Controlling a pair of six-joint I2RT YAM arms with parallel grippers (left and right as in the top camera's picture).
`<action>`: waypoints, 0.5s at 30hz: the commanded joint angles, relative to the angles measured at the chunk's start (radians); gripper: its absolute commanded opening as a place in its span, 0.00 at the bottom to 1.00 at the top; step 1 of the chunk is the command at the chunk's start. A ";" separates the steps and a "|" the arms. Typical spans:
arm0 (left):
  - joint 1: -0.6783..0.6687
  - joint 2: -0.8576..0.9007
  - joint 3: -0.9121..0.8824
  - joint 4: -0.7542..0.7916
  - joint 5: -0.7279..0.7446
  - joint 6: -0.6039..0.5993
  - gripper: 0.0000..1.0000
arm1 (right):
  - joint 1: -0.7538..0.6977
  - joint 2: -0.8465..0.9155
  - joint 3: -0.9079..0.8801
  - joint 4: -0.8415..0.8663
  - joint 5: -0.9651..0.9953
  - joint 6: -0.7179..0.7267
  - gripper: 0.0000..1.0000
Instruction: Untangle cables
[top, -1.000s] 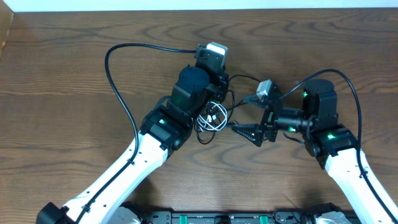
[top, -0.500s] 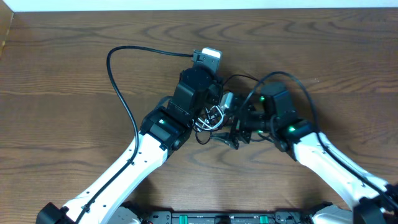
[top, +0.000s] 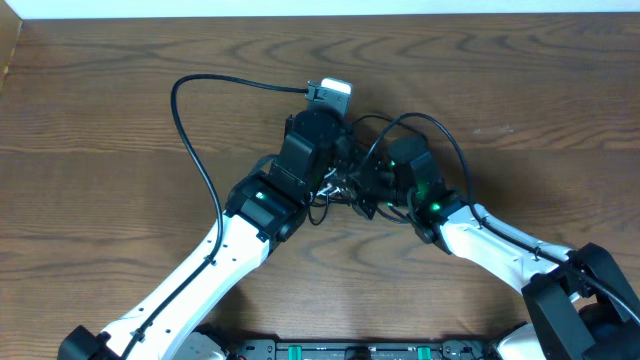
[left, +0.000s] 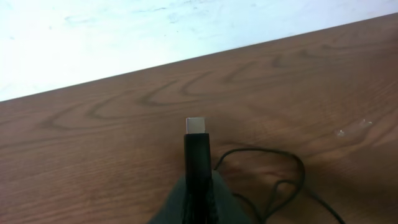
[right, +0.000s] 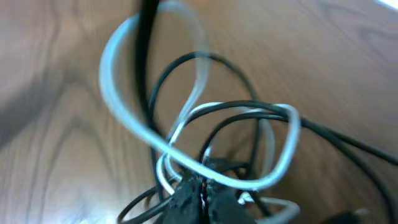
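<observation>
The cables (top: 338, 187) hang bunched above the wooden table between my two arms. My left gripper (left: 199, 202) is shut on a black cable's plug (left: 196, 155), whose silver tip points toward the table's far edge. A thin black cable (left: 283, 167) loops above the wood to its right. My right gripper (right: 204, 193) is shut inside the tangle, with a sliver of the white cable (right: 134, 127) showing between its fingertips. Black cables (right: 249, 112) cross over and around the white loops. In the overhead view both sets of fingers are hidden under the wrists.
The left arm's thick black wire (top: 186, 130) arcs over the table on the left. The table's far edge (left: 186, 61) meets a white surface. The right arm (top: 500, 245) stretches in from the lower right, and its own wire (top: 440, 135) loops above it.
My right arm has swung left into the cable bunch, and its gripper has gone from open to shut there. The left gripper has kept its hold and barely moved.
</observation>
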 joint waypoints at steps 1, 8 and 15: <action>0.003 -0.020 0.002 -0.001 -0.004 -0.009 0.08 | -0.007 -0.010 0.006 0.029 0.045 0.092 0.01; 0.003 -0.020 0.002 -0.001 -0.007 -0.009 0.08 | -0.019 -0.051 0.006 0.015 0.036 0.095 0.01; 0.003 -0.020 0.002 0.001 -0.006 -0.009 0.08 | -0.019 -0.089 0.006 -0.005 0.029 0.095 0.01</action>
